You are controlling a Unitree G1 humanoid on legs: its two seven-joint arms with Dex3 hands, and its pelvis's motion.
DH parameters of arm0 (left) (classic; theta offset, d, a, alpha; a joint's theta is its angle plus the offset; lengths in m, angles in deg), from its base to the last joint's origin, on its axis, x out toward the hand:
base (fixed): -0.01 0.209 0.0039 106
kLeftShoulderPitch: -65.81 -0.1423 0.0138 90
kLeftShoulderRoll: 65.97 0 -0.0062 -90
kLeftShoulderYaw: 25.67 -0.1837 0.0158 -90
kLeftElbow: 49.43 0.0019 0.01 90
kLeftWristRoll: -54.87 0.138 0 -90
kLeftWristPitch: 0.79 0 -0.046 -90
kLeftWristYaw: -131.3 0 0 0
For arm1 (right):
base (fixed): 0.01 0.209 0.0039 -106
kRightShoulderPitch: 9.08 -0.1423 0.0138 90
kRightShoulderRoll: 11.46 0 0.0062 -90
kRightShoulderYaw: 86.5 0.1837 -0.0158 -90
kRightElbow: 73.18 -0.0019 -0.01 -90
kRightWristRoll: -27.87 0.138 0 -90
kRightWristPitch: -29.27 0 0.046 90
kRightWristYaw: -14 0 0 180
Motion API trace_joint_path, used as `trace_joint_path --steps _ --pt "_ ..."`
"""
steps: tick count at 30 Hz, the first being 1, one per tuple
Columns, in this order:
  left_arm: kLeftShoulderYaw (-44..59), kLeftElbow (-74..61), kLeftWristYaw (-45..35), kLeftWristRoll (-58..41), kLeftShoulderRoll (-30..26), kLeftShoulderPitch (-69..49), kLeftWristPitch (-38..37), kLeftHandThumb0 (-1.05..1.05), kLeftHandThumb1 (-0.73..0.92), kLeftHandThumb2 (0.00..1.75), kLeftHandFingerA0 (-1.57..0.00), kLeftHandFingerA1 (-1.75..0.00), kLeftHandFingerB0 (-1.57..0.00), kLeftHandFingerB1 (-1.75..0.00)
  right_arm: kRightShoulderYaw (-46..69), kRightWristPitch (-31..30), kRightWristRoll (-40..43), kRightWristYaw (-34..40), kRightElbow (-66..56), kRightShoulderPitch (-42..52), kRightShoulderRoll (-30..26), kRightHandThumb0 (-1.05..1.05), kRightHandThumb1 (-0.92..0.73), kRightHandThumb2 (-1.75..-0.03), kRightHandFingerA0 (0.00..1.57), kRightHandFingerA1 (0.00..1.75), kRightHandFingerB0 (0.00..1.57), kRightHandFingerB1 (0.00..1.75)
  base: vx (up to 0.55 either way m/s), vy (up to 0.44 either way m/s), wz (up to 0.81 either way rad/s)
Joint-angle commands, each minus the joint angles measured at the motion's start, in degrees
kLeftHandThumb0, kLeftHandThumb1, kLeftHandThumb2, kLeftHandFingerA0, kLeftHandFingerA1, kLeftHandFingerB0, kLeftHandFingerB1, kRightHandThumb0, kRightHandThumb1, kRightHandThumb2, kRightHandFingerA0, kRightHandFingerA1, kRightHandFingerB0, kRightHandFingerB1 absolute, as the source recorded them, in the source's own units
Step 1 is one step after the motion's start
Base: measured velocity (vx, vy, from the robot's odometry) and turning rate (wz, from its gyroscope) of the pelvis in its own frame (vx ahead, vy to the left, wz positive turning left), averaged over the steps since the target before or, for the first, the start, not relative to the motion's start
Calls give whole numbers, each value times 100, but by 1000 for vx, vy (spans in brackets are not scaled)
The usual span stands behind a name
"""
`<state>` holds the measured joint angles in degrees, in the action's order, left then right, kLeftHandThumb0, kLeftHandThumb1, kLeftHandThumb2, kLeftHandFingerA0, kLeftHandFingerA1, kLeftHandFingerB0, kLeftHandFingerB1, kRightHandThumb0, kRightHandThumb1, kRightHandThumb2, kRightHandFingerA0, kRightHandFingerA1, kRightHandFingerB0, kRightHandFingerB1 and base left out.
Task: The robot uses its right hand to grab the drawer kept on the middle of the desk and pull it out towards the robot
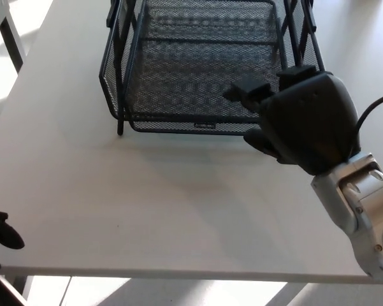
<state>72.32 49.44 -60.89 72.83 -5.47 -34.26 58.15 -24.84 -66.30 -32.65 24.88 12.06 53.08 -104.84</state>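
Note:
The black wire-mesh drawer point(191, 70) sits in its black frame at the far middle of the white desk point(146, 197). My right hand point(299, 121) is at the drawer's front right corner. Its two fingers point(245, 91) reach over the front rim into the drawer, and the thumb point(258, 137) presses in front of the rim, so the hand is shut on that rim. The front right corner of the drawer is hidden behind the hand. Only dark fingertips of my left hand point(3, 233) show at the lower left edge, beside the desk.
The frame's post point(121, 121) stands on the desk at the drawer's front left. Another white table's leg point(9, 35) shows at the upper left. The desk's near edge point(178, 274) runs along the bottom of the picture.

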Motion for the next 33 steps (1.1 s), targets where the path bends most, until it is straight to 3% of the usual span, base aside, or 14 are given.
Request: trace_joint_path --steps 1,3,9,17,18,21,22,23,24,25,29,31,32,33 --pt "32 1 -62 48 -80 -58 -42 -31 55 57 -82 -91 -82 -61 51 -477 -292 -1052 -284 197 -38 -92 -52 -85 0 8 0 10 0 0 0" --pt "38 -14 -83 19 -67 -69 13 -30 54 57 -82 -91 -82 -61 101 -481 -314 -1176 -438 237 -106 -102 -57 -85 0 0 0 4 0 0 0" --pt "49 8 -22 57 -67 -77 -55 -28 54 56 -81 -91 -82 -61 311 -596 -436 -1542 -1021 419 -223 -94 -53 -80 0 0 0 8 0 0 0" --pt "69 -22 -59 29 -83 -125 -38 -29 54 56 -82 -88 -82 -59 1266 -300 173 -1915 -2220 1117 -689 -85 -44 -72 0 1 0 7 0 0 0" --pt "60 23 -69 13 -83 -109 -44 -29 55 56 -82 -88 -82 -58 1544 -257 324 -1925 -2492 1344 -794 -76 -40 -74 0 10 0 14 0 0 0" --pt "62 59 -32 14 -73 -95 -112 -29 54 56 -82 -89 -82 -59 1986 -199 413 -2022 -2871 1694 -945 -83 -44 -76 0 8 0 13 0 0 0" --pt "75 79 -35 10 -89 -101 -119 -29 54 57 -83 -89 -82 -58 2178 -245 479 -2119 -3065 1841 -974 -61 -45 -68 0 0 0 18 0 0 0" --pt "98 65 -56 -2 -105 -122 -83 -29 55 56 -83 -89 -82 -58 2362 -268 527 -2167 -3226 1977 -995 -83 -43 -73 0 3 0 12 0 0 0" --pt "109 36 -80 -16 -107 -136 -47 -29 55 56 -83 -89 -82 -58 2545 -259 534 -2210 -3371 2107 -1030 -83 -43 -73 0 3 0 12 0 0 0" --pt "114 9 -81 -7 -102 -144 -18 -29 55 56 -83 -89 -82 -58 2753 -156 658 -2106 -3448 2236 -1086 -73 -40 -74 0 14 0 20 0 0 0" --pt "149 -19 -60 77 -151 -192 -28 -30 56 57 -81 -87 -80 -58 3921 -222 987 -2182 -4034 3018 -1087 -68 -40 -74 0 15 1 25 0 0 0" --pt "141 71 -3 124 -177 -176 -162 -29 56 56 -80 -88 -79 -58 4651 -187 1215 -2172 -4211 3472 -1069 -74 -42 -75 0 7 2 21 0 0 0" --pt "145 65 -32 84 -173 -182 -145 -30 56 56 -80 -88 -80 -58 4875 -269 1203 -2164 -4281 3637 -976 -65 -42 -68 0 14 0 29 0 0 0" --pt "140 87 -15 93 -171 -168 -175 -30 55 57 -81 -88 -80 -58 5063 -329 1088 -2171 -4317 3803 -932 -83 -46 -77 0 0 0 16 0 0 0"
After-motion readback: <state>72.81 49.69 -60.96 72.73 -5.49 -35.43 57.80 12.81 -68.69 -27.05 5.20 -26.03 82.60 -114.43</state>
